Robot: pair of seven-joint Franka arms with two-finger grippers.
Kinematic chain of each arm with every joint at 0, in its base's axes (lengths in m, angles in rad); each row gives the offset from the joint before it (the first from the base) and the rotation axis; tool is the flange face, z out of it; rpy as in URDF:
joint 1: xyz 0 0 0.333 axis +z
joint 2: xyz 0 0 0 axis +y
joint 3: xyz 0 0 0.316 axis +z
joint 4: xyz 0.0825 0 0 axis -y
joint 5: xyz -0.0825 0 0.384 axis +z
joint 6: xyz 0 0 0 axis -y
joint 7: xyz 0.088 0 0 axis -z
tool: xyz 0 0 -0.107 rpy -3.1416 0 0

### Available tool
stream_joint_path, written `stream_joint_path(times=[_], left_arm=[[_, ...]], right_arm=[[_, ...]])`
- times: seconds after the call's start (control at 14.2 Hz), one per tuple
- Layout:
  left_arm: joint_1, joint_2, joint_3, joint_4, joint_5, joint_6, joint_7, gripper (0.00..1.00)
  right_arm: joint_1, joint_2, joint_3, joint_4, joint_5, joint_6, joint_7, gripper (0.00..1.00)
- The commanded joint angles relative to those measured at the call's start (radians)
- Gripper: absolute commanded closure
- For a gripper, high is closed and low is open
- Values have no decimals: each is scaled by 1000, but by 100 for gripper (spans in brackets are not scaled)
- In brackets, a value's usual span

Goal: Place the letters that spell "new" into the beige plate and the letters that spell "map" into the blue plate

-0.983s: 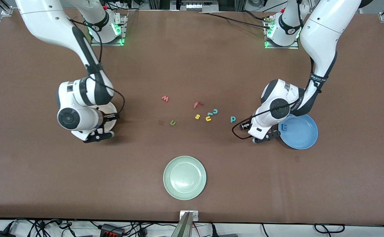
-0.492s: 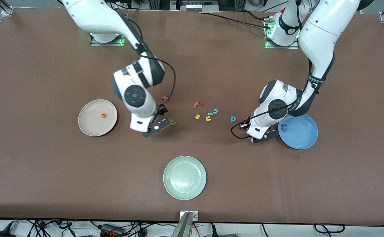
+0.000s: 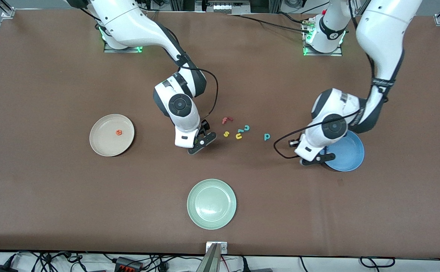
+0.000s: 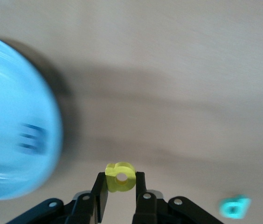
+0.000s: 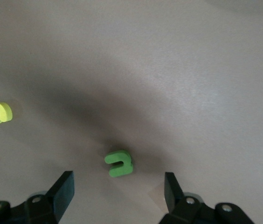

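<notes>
My left gripper [image 3: 315, 160] hangs over the table beside the blue plate [image 3: 350, 155], shut on the yellow a [image 4: 120, 177]. The blue m [image 4: 31, 139] lies in that plate [image 4: 10, 126]. The teal p [image 3: 266, 136] lies on the table, toward the letter cluster from that gripper. My right gripper [image 3: 201, 142] is low over the green n [image 5: 119, 163], which lies on the table between its spread fingers; it is open and not touching the n. The orange e [image 3: 118, 132] rests in the beige plate [image 3: 103, 145]. The right arm hides the w.
Loose letters lie mid-table between the two grippers: red f [image 3: 226, 120], yellow s [image 3: 226, 133], yellow u [image 3: 239, 136], teal c [image 3: 246, 128]. A pale green plate [image 3: 211, 204] sits nearer the front camera than the letters.
The right arm swung from over the beige plate to above the green n, uncovering the orange e. The left gripper shut on the yellow a and shifted toward the blue plate.
</notes>
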Motion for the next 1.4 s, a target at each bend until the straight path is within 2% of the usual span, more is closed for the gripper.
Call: stream_joint_path(times=[0.0,0.42,0.49,0.56,0.63,0.7,0.77,0.91,0.98,1.12,1.33], left_arm=[[85,-35,-3,-19,90,-60,178,85],[244,-42,-9,-105,107,-20,370,84],[273,-45,-13,-143,107,23,389,82],[281,-46,-13,-180,107,76,390,75],[281,-46,-13,-202,106,109,390,53],[281,-44,-13,-202,106,111,389,14],[281,-46,-15,-196,106,106,390,0],[275,-73,-24,-185,104,92,383,0],[278,-87,-59,-167,104,60,381,0],[278,-88,-142,-110,87,-30,366,0],[261,-63,-263,-93,89,-21,343,0]], right_arm=[[18,43,-6,44,-25,12,-16,18],[35,74,-6,61,-108,14,-19,32],[37,75,-6,61,-110,14,-19,33],[35,75,-6,61,-110,14,-19,34],[35,75,-6,61,-110,14,-19,37],[35,74,-6,61,-110,14,-19,40],[35,75,-6,61,-110,14,-19,41],[34,74,-6,61,-108,14,-16,50],[34,75,-6,61,-107,14,-15,58],[32,74,-6,61,-107,14,-16,64],[28,74,-7,61,-107,14,-15,69]])
